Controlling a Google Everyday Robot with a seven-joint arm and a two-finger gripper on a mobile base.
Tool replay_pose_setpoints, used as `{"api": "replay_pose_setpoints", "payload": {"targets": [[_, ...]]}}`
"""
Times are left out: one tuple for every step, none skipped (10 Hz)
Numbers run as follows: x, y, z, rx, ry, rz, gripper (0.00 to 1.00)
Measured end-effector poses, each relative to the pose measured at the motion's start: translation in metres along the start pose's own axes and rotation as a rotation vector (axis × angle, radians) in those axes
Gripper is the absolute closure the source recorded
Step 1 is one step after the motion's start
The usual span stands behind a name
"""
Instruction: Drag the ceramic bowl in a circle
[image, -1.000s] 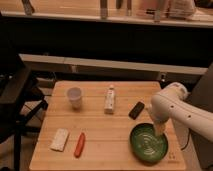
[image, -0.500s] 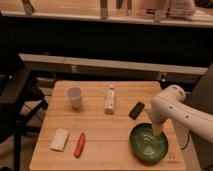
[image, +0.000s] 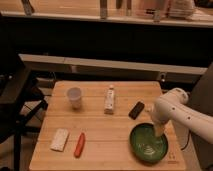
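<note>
Ceramic bowl (image: 145, 145), dark green and glossy, sits at the near right corner of the table (image: 110, 131), its edge close to the front and right borders of the wood. The pincer (image: 159, 131) is at the far right part of the bowl, and it stands open, clamped on nothing; whether its tip presses on the inner wall is not clear. The white arm (image: 174, 104) bends down to it from the right.

To the left, also on the near half, lie an orange carrot-like piece (image: 79, 145) and a pale rectangular pad (image: 60, 140), both well apart from the bowl. Farther back are a dark flat object (image: 136, 110), near the bowl's far side, a white bottle (image: 109, 99) lying mid-table, and a translucent white cup (image: 74, 97) standing at the far left.

As for progress, whether the approach is done is not clear: the pincer may or may not be down to where it could push the bowl from inside. Nothing here shows any of the circle traced, so I judge the whole drag is left to do. The dark flat object is the nearest thing the circle might catch, and the table's edges leave little room on the near and right sides
</note>
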Motion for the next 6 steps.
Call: {"api": "replay_pose_setpoints", "payload": {"targets": [[0.000,-0.001,0.004,0.001,-0.003,-0.004,0.20],[0.001,0.000,0.007,0.000,-0.006,-0.004,0.20],[0.002,0.000,0.009,0.001,-0.010,-0.006,0.20],[0.004,0.000,0.012,0.002,-0.012,-0.008,0.20],[0.005,0.001,0.013,0.001,-0.012,-0.010,0.20],[0.004,0.001,0.014,0.000,-0.013,-0.013,0.20]]}}
